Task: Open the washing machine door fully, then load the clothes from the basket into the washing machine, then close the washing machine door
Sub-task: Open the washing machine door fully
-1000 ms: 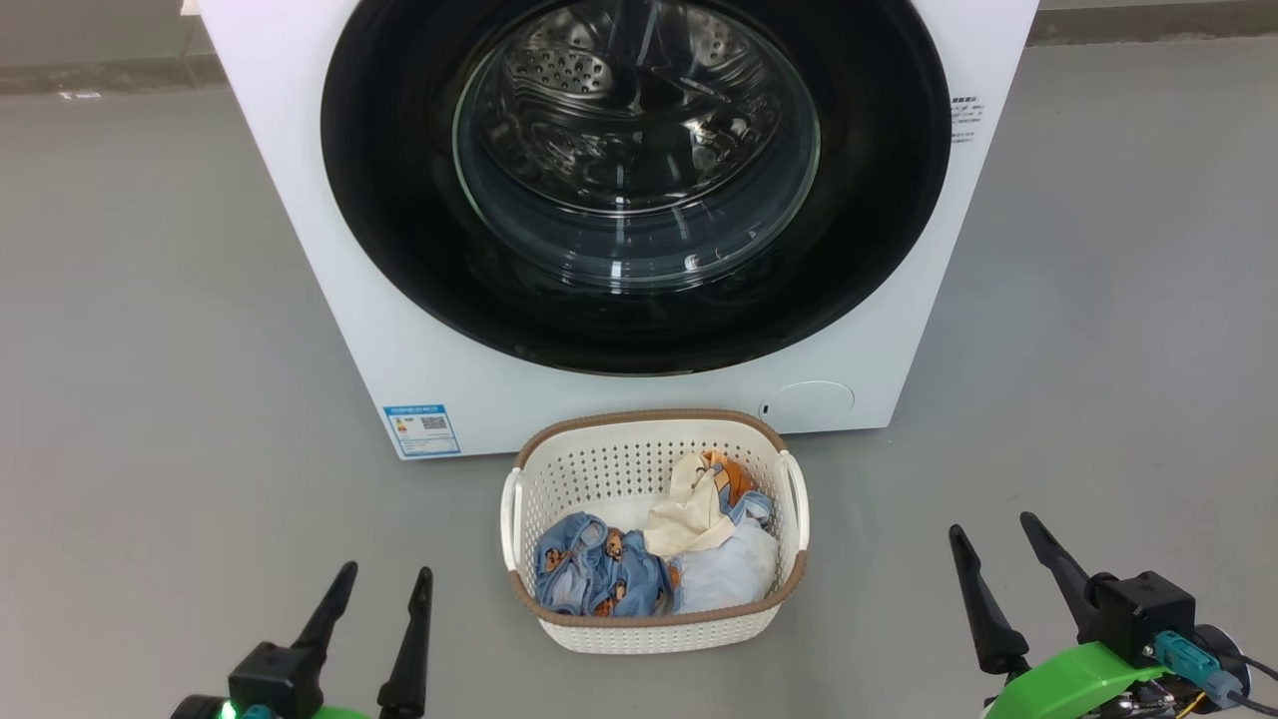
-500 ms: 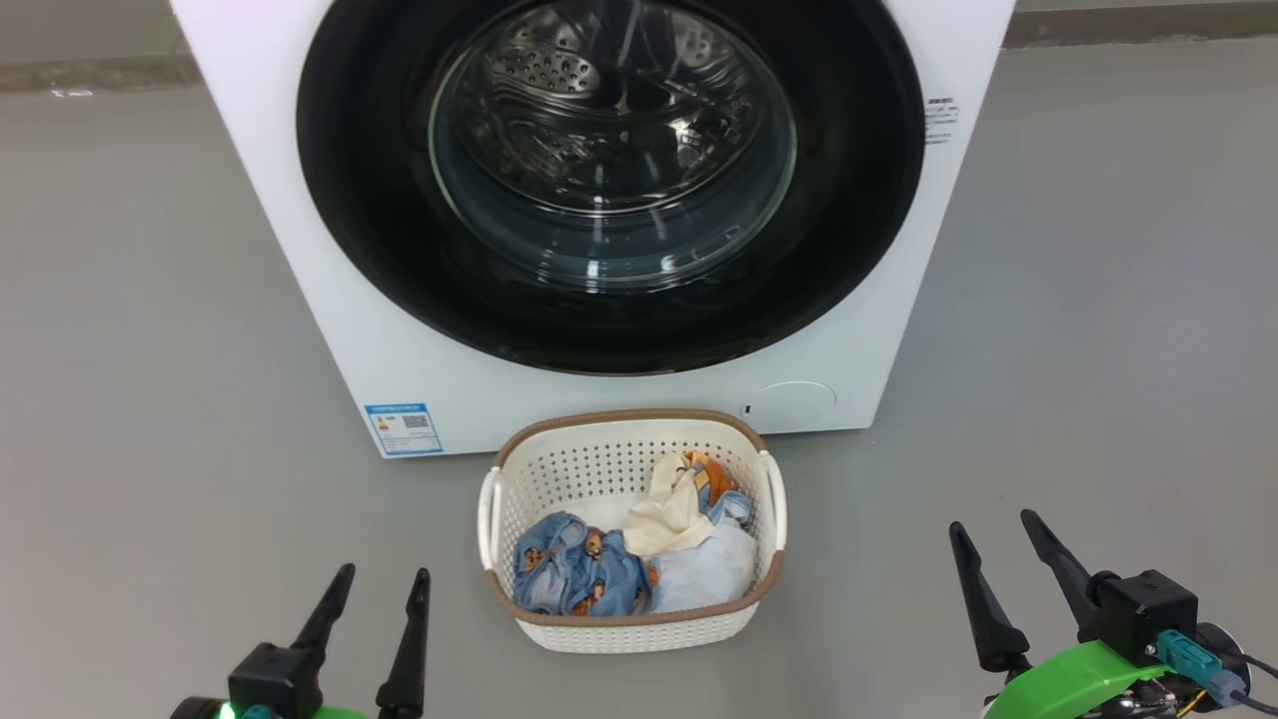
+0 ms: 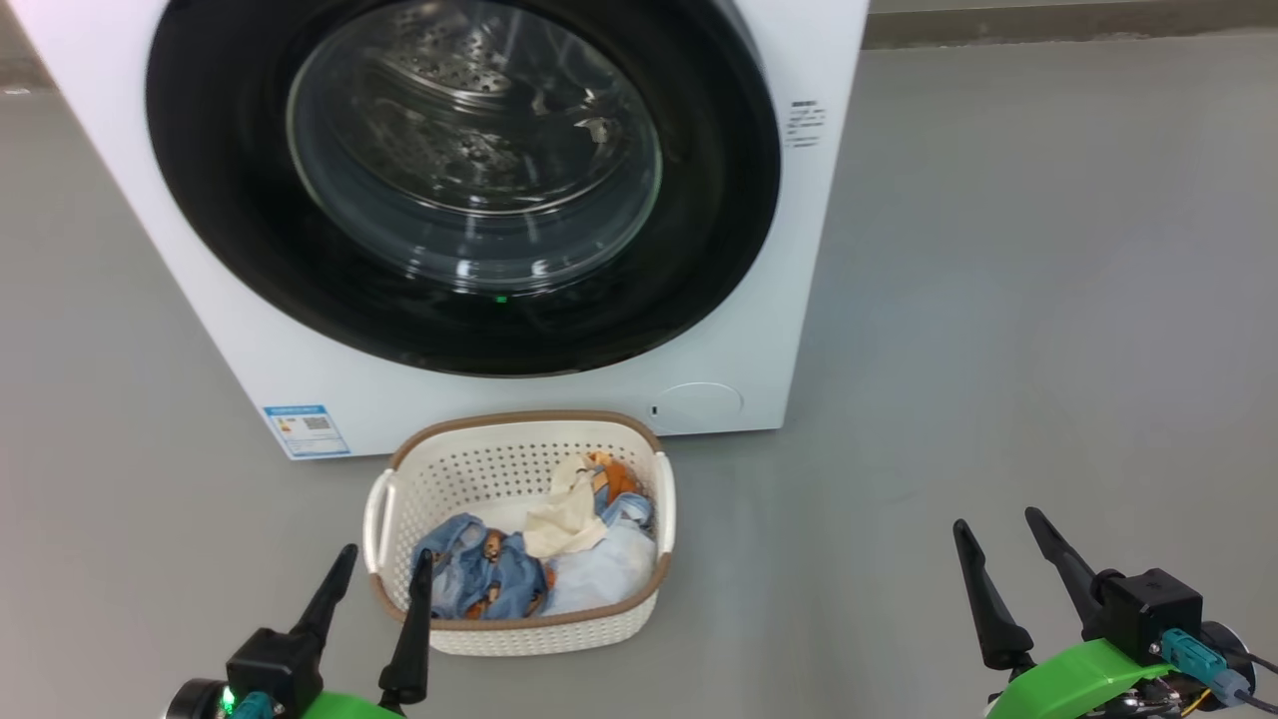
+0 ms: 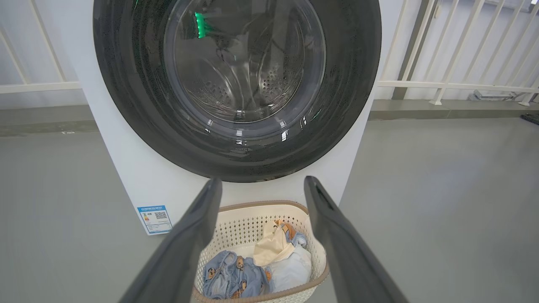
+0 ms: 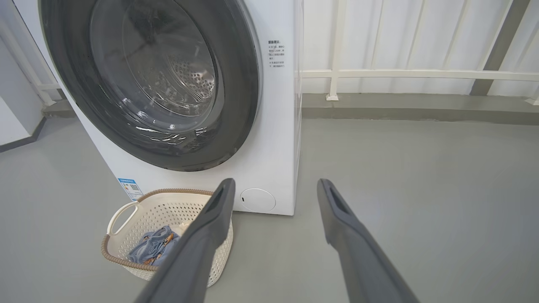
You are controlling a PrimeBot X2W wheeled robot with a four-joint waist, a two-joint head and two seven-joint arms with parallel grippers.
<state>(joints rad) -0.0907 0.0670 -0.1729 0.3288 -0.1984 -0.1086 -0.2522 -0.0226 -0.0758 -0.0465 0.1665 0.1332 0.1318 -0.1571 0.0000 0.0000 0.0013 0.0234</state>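
Washing machine door (image 3: 459, 180): shut flush on the washing machine (image 3: 759, 330), right behind the basket (image 3: 519, 417) of clothes (image 3: 529, 569) parked at its foot for short reaches. Left gripper (image 3: 387, 550) and right gripper (image 3: 995, 517): both spread, empty, high, presumably poised to tackle opening first.

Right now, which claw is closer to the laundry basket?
Left. The left gripper is at the near left corner of the basket, overlapping its rim in the head view; the right gripper is far off to its right.
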